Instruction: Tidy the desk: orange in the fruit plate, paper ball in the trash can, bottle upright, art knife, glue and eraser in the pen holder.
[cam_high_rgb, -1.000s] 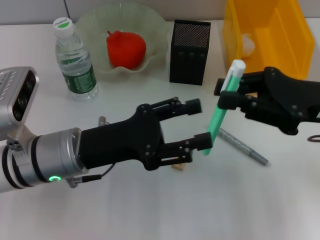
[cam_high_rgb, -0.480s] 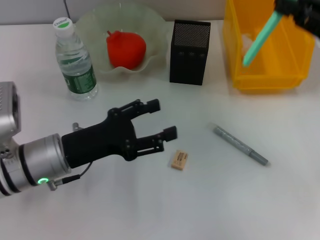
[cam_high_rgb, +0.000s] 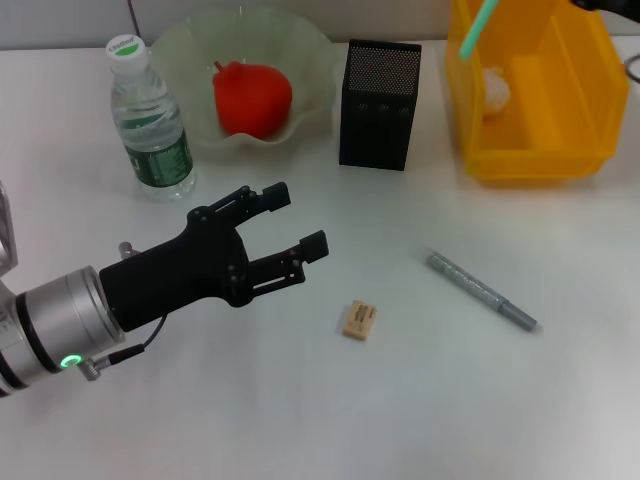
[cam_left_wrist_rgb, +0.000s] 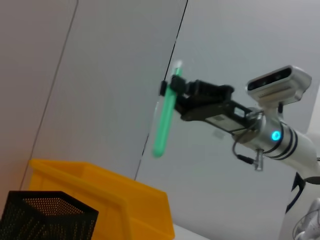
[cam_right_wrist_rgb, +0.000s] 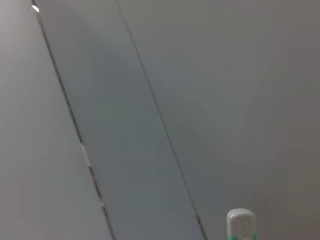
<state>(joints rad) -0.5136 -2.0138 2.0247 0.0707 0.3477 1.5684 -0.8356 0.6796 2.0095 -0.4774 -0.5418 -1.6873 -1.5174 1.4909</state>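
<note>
My right gripper (cam_left_wrist_rgb: 176, 94) is shut on the green glue stick (cam_left_wrist_rgb: 165, 120) and holds it high in the air. In the head view only the glue's lower end (cam_high_rgb: 480, 24) shows, above the yellow trash can (cam_high_rgb: 590, 110). Its white cap (cam_right_wrist_rgb: 240, 224) shows in the right wrist view. My left gripper (cam_high_rgb: 299, 216) hangs open over the table with nothing in it. The tan eraser (cam_high_rgb: 359, 320) lies to its right. The grey art knife (cam_high_rgb: 483, 291) lies farther right. The orange (cam_high_rgb: 252, 98) sits in the fruit plate (cam_high_rgb: 312, 55). The bottle (cam_high_rgb: 150, 120) stands upright. The paper ball (cam_high_rgb: 495, 88) lies inside the trash can. The black pen holder (cam_high_rgb: 379, 103) stands between plate and can.
The pen holder (cam_left_wrist_rgb: 45, 217) and the trash can (cam_left_wrist_rgb: 105, 197) also show low in the left wrist view, with a grey wall behind. White tabletop lies bare around the eraser and the knife.
My right gripper has risen with the glue and moved toward the back right, almost out of the head view. My left arm has drawn back to the left, still open.
</note>
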